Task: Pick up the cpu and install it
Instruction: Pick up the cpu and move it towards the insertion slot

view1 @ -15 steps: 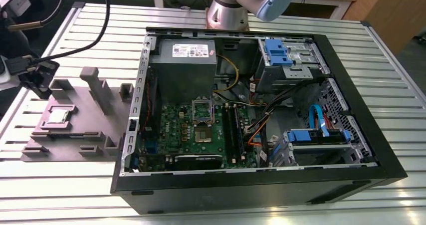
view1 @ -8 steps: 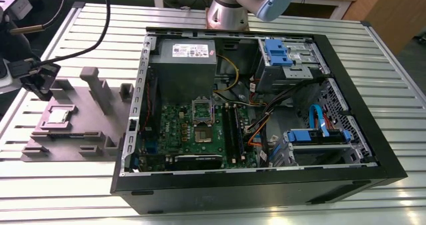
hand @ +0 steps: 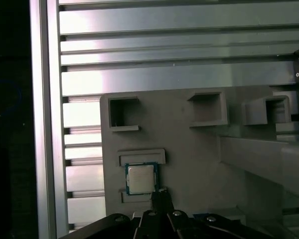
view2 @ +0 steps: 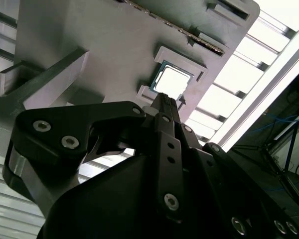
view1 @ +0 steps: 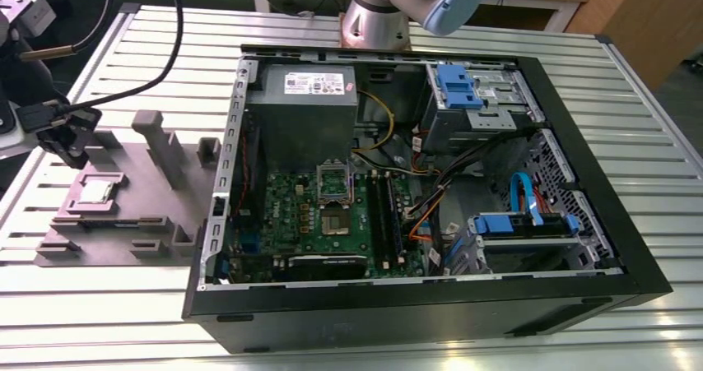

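In the exterior view, a grey tray [view1: 132, 200] lies on the slatted metal table [view1: 615, 83]. It is at about 9 o'clock from the open computer case [view1: 439, 305]. The cpu [view1: 97, 191] sits flat in a square nest on the tray, shiny side up, toward 10 o'clock from the tray's middle. The gripper [view1: 68, 149] hangs over the tray, at about 11 o'clock from the cpu and close to it. Inside the case lies the green board [view1: 329, 231]. Its socket [view1: 332, 182] is at about 12 o'clock on the board, with its metal frame tipped up. The arm [view1: 423, 1] shows at about 12 o'clock from the case.

In the second wrist view, the black gripper [view2: 164, 99] points at the tray [view2: 99, 45]. Its two fingers are pressed together into one thin tip, and nothing is between them. The tip sits right at the edge of the cpu [view2: 172, 82], which is in its nest. I cannot tell if the tip touches it.

In the first wrist view, the cpu [hand: 141, 178] lies flat in the nest on the tray [hand: 189, 149], with raised blocks on two of its sides. The gripper [hand: 161, 196] tip is just beside one corner of the cpu, its fingers together. The table [hand: 164, 74] slats lie past the tray.
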